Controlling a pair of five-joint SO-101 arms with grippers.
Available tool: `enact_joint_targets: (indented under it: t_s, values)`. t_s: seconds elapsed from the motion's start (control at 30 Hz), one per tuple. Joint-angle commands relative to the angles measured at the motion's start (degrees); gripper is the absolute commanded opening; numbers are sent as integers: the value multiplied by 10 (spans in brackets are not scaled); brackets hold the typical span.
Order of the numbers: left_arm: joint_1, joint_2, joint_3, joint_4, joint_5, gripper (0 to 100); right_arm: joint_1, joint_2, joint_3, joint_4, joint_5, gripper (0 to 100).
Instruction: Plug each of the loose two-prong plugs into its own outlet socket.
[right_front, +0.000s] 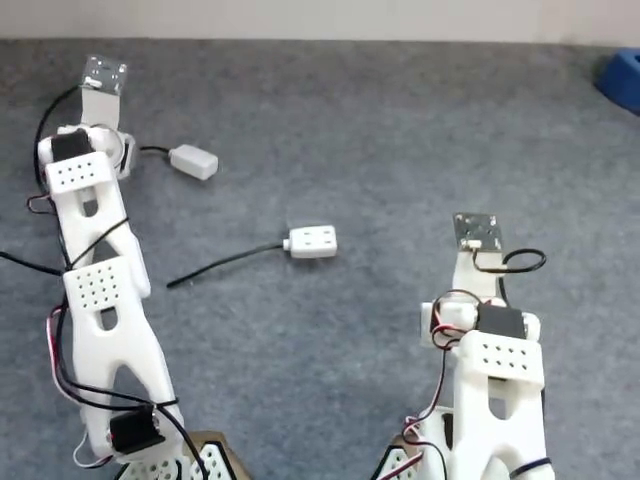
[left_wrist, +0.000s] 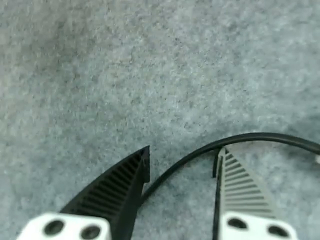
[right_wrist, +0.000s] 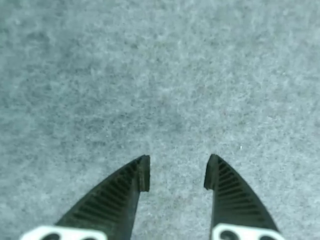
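1. Socket block (right_front: 313, 241): white, lying flat on the grey counter (right_front: 400, 140), holed face up, roughly midway between the two arms.
2. Black cord (right_front: 225, 263): leaving the socket block's left end, trailing left and nearer, far end lying on the counter short of the left arm.
3. White plug (right_front: 194, 161): left of the socket block and farther back, well apart from it, not in any socket; prongs too small to make out. A black lead (right_front: 152, 151) running from it leftward to the left arm's wrist.
4. Left arm (right_front: 100, 300): stretched out far left of the socket block, wrist farther back than the block and just beside the white plug.
5. Left hand (left_wrist: 182, 152): part open, clamping nothing. A black cable (left_wrist: 260, 136) lying on the counter, curving across the gap between the fingers and passing close by the tip of the pale finger (left_wrist: 242, 185); touching or not, impossible to tell.
6. Right arm (right_front: 497, 365): right of the socket block and nearer, well apart from it.
7. Right hand (right_wrist: 178, 162): also part open, holding nothing, with grey counter between the dark fingers (right_wrist: 115, 195).
8. Blue object (right_front: 622, 80): far right of the socket block and farther back, cut off by the high view's edge.
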Motion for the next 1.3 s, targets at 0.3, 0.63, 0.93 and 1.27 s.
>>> enact_joint_targets:
  t_s: [0.3, 0.63, 0.93, 1.27]
  values:
    - [-18, 64, 8, -4, -74, 31, -5, -8, -7, 5, 6, 189]
    - [-25, 110, 6, -4, -81, 5, -6, -8, -7, 4, 6, 189]
    - [-34, 46, -56, 109, -78, 5, -6, -8, -7, 3, 6, 189]
    - [-90, -139, -79, 316, -33, 6, -6, -8, -7, 2, 6, 189]
